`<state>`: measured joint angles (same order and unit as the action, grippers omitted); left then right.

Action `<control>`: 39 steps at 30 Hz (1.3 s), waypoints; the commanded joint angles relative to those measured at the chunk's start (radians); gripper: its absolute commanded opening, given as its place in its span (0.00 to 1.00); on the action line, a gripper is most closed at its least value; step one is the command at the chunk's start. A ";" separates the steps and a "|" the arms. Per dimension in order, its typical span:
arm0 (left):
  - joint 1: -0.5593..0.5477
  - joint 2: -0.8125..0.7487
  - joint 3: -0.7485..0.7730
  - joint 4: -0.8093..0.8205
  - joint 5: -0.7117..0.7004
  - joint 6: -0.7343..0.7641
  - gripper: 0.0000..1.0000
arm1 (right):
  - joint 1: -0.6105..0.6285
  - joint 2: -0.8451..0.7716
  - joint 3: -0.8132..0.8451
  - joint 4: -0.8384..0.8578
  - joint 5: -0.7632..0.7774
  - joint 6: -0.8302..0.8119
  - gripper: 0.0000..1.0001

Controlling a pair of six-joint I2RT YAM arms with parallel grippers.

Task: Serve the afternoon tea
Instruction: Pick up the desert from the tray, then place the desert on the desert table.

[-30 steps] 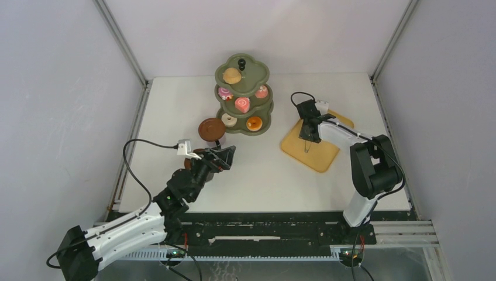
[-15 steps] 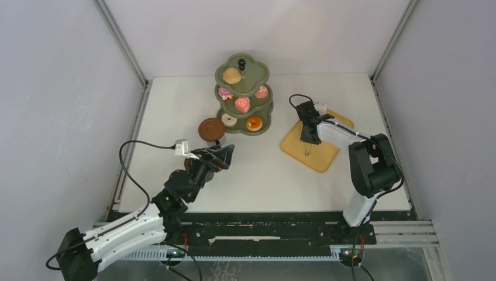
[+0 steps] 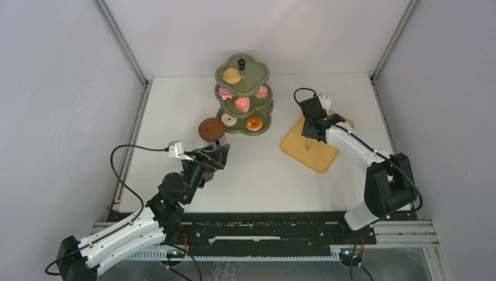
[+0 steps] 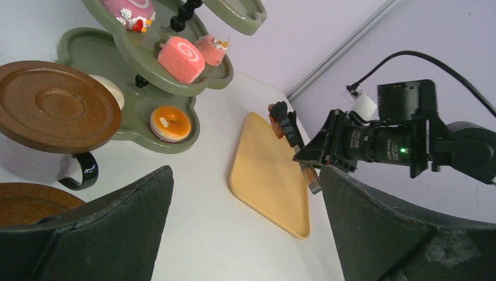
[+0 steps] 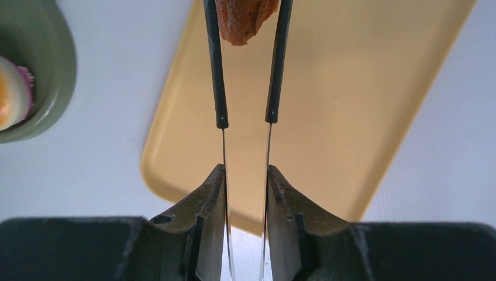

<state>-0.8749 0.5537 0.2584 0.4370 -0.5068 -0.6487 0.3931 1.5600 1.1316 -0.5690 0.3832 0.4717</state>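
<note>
Now right fingers (image 5: 212,202) clamp tongs (image 5: 217,88), tongs pinching bun (image 5: 243,20) over tray (image 5: 351,117), right side of counter (image 3: 263,170). Hold squeeze steady, carry bun level to free spot on stand (image 3: 251,76). Left fingers (image 4: 105,234) wide open, empty, near cups (image 3: 212,129).

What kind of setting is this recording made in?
Likely a robot test cell, not a tearoom: a white table boxed in by blank grey panels on metal posts, with a mounting rail along its near edge.

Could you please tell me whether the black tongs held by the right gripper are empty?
No, a brown pastry is pinched between the tips of the black tongs that the right gripper squeezes.
</note>
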 commanded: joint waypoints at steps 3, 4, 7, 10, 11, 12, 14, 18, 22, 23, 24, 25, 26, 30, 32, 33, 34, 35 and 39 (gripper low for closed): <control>-0.004 -0.027 0.034 -0.012 -0.019 -0.008 1.00 | 0.018 -0.112 0.022 -0.016 -0.002 -0.023 0.03; -0.004 -0.029 0.036 -0.016 -0.020 -0.007 1.00 | 0.024 -0.122 0.032 -0.021 0.001 -0.025 0.02; -0.004 -0.039 0.041 -0.029 -0.030 -0.004 1.00 | 0.056 -0.156 0.079 -0.046 0.010 -0.027 0.03; -0.004 -0.043 0.045 -0.042 -0.037 0.000 1.00 | 0.106 -0.166 0.171 -0.084 0.023 -0.028 0.03; -0.004 -0.042 0.045 -0.044 -0.038 -0.001 1.00 | 0.121 -0.161 0.208 -0.099 0.029 -0.027 0.03; -0.004 -0.040 0.044 -0.045 -0.039 0.000 1.00 | 0.137 -0.154 0.244 -0.114 0.036 -0.028 0.03; -0.004 -0.037 0.042 -0.049 -0.037 -0.003 1.00 | 0.172 -0.129 0.327 -0.143 0.051 -0.028 0.03; -0.004 -0.040 0.038 -0.051 -0.035 -0.004 1.00 | 0.236 -0.048 0.492 -0.200 0.083 -0.033 0.03; -0.004 -0.052 0.036 -0.062 -0.034 0.000 1.00 | 0.282 0.046 0.645 -0.242 0.101 -0.038 0.03; -0.004 -0.055 0.035 -0.065 -0.035 0.000 1.00 | 0.290 0.068 0.676 -0.250 0.101 -0.039 0.03; -0.004 -0.059 0.035 -0.068 -0.033 0.001 1.00 | 0.296 0.087 0.718 -0.260 0.100 -0.038 0.03; -0.004 -0.062 0.034 -0.070 -0.032 0.001 1.00 | 0.303 0.109 0.746 -0.266 0.100 -0.039 0.03; -0.004 -0.063 0.033 -0.071 -0.030 0.003 1.00 | 0.308 0.130 0.775 -0.272 0.101 -0.040 0.03; -0.004 -0.070 0.033 -0.079 -0.024 0.007 1.00 | 0.326 0.209 0.884 -0.289 0.099 -0.045 0.03; -0.005 -0.074 0.033 -0.083 -0.022 0.009 1.00 | 0.330 0.248 0.939 -0.300 0.099 -0.048 0.03; -0.004 -0.077 0.033 -0.087 -0.023 0.011 1.00 | 0.331 0.268 0.963 -0.306 0.098 -0.049 0.02; -0.004 -0.080 0.033 -0.090 -0.024 0.013 1.00 | 0.331 0.288 0.989 -0.312 0.093 -0.051 0.03; -0.004 -0.082 0.032 -0.093 -0.026 0.016 1.00 | 0.332 0.306 1.014 -0.315 0.091 -0.051 0.03; -0.005 -0.091 0.032 -0.101 -0.029 0.024 1.00 | 0.332 0.380 1.103 -0.346 0.088 -0.054 0.03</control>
<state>-0.8749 0.4767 0.2584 0.3279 -0.5289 -0.6479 0.7197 1.9064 2.1376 -0.9012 0.4610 0.4438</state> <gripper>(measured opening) 0.998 0.347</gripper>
